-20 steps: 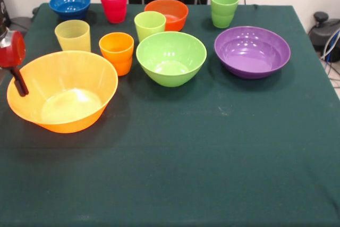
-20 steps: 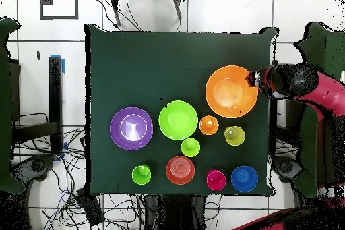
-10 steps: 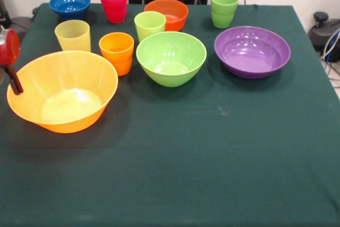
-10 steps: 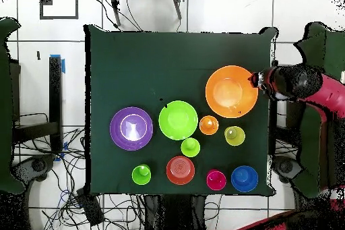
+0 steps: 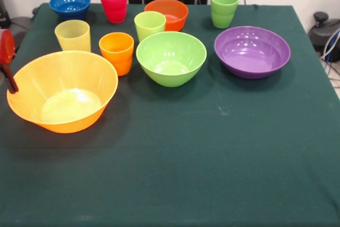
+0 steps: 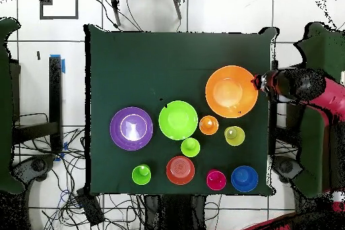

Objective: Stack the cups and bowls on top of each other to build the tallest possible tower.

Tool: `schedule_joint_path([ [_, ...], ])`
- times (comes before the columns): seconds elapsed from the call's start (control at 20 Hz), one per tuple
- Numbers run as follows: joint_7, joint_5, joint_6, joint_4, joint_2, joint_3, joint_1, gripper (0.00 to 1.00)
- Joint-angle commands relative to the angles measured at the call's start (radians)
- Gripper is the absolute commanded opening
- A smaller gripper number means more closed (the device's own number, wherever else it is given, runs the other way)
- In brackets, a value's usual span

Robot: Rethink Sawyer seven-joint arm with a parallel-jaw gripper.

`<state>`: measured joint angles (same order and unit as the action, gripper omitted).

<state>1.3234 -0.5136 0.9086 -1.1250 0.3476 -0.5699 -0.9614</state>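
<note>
We see the pincer just beside the large orange bowl at the worktop edge; we cannot tell its state. Cups and bowls stand separately, unstacked.

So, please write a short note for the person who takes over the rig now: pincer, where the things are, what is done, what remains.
Pincer: at the table's edge beside the large orange bowl, holding nothing; open or shut cannot be told.
Things: all stand apart on the table. Lime green bowl, purple bowl, orange-red bowl, blue bowl; yellow cup, orange cup, lime cup, green cup, red cup.
Done: nothing stacked.
Left: the whole tower.
</note>
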Motion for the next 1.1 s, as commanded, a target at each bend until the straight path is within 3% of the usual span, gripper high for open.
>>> schedule_joint_path([
  [0.05, -0.313, -0.084, 0.049, 0.015, -0.064, -0.011, 0.009, 1.0],
  [1.1, -0.311, -0.092, 0.032, 0.011, -0.093, -0.014, -0.006, 1.0],
])
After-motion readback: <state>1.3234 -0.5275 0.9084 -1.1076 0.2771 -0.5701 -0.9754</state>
